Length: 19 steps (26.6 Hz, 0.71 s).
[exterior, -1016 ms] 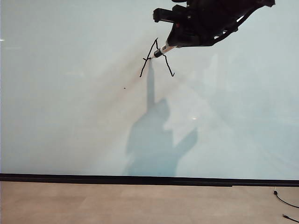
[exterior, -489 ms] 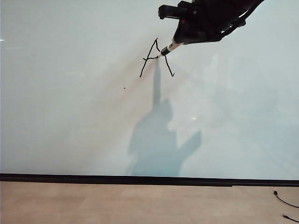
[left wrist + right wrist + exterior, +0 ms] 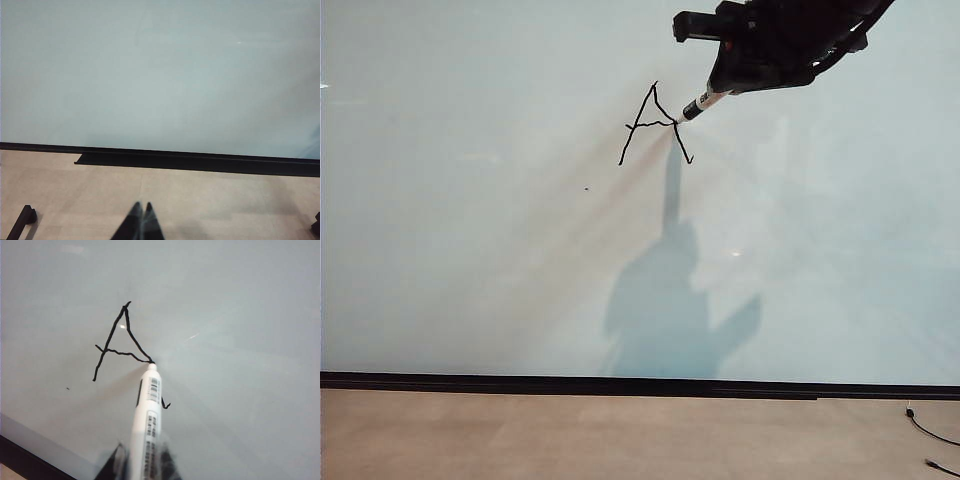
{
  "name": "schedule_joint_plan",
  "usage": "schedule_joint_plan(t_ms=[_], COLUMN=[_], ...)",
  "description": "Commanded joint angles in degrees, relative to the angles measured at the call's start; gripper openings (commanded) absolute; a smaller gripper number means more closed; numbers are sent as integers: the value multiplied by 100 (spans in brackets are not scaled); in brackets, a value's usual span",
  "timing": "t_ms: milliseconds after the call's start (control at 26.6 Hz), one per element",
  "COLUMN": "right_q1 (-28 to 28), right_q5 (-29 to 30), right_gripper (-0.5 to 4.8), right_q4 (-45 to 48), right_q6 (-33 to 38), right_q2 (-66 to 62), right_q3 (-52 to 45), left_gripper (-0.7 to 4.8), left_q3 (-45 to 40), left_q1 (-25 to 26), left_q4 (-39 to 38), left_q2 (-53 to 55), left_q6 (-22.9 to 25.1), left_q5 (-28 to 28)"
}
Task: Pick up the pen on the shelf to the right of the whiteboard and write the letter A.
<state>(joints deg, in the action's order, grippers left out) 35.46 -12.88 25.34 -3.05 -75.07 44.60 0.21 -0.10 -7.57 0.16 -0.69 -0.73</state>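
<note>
The task looked nearly finished: the letter A [image 3: 655,125] stood complete on the whiteboard [image 3: 470,250], with both slanted strokes meeting at a peak and a wavy crossbar running from just outside the left leg across to the right leg. What seemed left was only to lift the tip off the board, and perhaps to put the marker back, though no shelf showed in any view. The right gripper [image 3: 745,75] was high in the exterior view, up and to the right of the letter, and its fingers [image 3: 116,460] were clenched on the rear barrel of the pen [image 3: 148,420], which stuck out ahead of them toward the board. In the right wrist view the pen's dark tip sat at the very point where the crossbar met the right leg, apparently touching the board, and the white barrel with its barcode label covered the lower part of that leg, so only the small hooked foot showed beside it. Seen from the gripper, then, the letter lay straight ahead of the pen tip and spread away to one side of it, the peak beyond the tip and the left leg farthest off. A tiny dark speck [image 3: 587,188] marked the board below the letter, well apart from the tip. The left gripper [image 3: 140,222] stayed out of the work, its jaws pressed together over the wooden surface [image 3: 200,200] in front of the board's black bottom strip [image 3: 200,162], holding nothing.
</note>
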Motion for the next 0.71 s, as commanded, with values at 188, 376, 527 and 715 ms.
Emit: schedule_joint_plan(t_ms=[188,376,527,715], right_q1=[63,328,463,450], right_q5=[-31,-79,-162,-157], right_gripper=[-5,-5,-5,-5], right_q4=[15,-59,-450,-820], right_q6=[-22,-127,-339,-474], right_q2=[173,780,1469,2487], right_q3=[-74,-457,-785,-1425], left_gripper=[-5,-4,-4,-5], left_q3=[17,17,17,17], left_q1=[0,0,0,0], left_q4=[35,35,35,35], left_q2=[2,2,2,2], left_q6=[24,24,24,24], left_q5=[-15,-15,-15,-15])
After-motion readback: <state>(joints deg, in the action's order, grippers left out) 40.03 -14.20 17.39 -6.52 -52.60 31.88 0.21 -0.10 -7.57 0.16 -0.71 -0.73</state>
